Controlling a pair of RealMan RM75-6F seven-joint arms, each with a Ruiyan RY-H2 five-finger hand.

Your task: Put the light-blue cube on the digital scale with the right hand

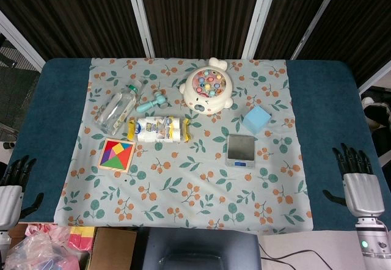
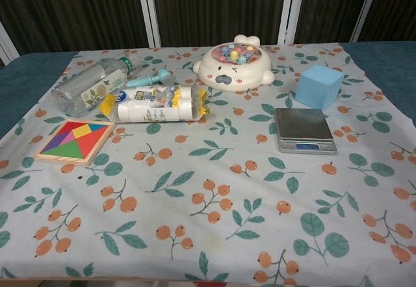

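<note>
The light-blue cube (image 1: 256, 120) (image 2: 318, 86) sits on the floral cloth at the right, just behind the digital scale (image 1: 241, 150) (image 2: 304, 130). The scale's steel platform is bare. My right hand (image 1: 356, 178) hovers at the table's right front edge, fingers spread and holding nothing, well to the right of the cube and scale. My left hand (image 1: 13, 181) hovers at the left front edge, also spread and empty. Neither hand appears in the chest view.
A seal-shaped toy (image 1: 208, 88) stands behind the cube's left. A clear bottle (image 1: 117, 108), a teal toy mallet (image 1: 153, 103), a wrapped roll pack (image 1: 159, 128) and a tangram puzzle (image 1: 117, 154) lie left. Boxes and a bag (image 1: 43, 248) sit below the front edge.
</note>
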